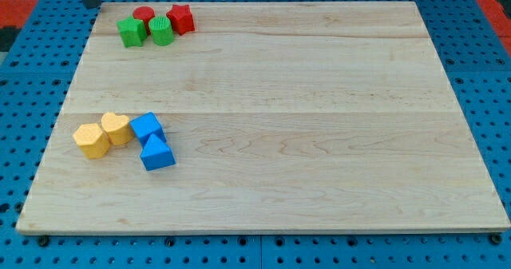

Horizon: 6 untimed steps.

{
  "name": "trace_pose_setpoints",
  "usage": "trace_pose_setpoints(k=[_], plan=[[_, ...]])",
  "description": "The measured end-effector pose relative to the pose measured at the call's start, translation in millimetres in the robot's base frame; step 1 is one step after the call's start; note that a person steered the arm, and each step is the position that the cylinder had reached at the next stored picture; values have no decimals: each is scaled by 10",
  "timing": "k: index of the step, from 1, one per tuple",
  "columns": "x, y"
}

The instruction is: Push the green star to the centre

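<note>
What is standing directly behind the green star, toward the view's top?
A red cylinder stands right behind the green star, which covers its lower part; whether they touch cannot be seen. My tip is at the view's top left, apart from the blocks.

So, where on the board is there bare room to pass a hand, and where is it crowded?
The wooden board is bare across its centre and whole right side, and between the two clusters. Crowded: the top-left corner with green star, green cylinder, red cylinder, red star; my tip is just left. Lower left holds yellow blocks and blue blocks.
</note>
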State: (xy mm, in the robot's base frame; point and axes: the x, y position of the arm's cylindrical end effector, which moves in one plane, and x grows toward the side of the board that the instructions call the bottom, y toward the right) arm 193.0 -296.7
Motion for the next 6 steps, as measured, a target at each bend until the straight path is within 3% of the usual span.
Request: trace_pose_setpoints(k=[3,6], plan=[[16,-13],[621,698]])
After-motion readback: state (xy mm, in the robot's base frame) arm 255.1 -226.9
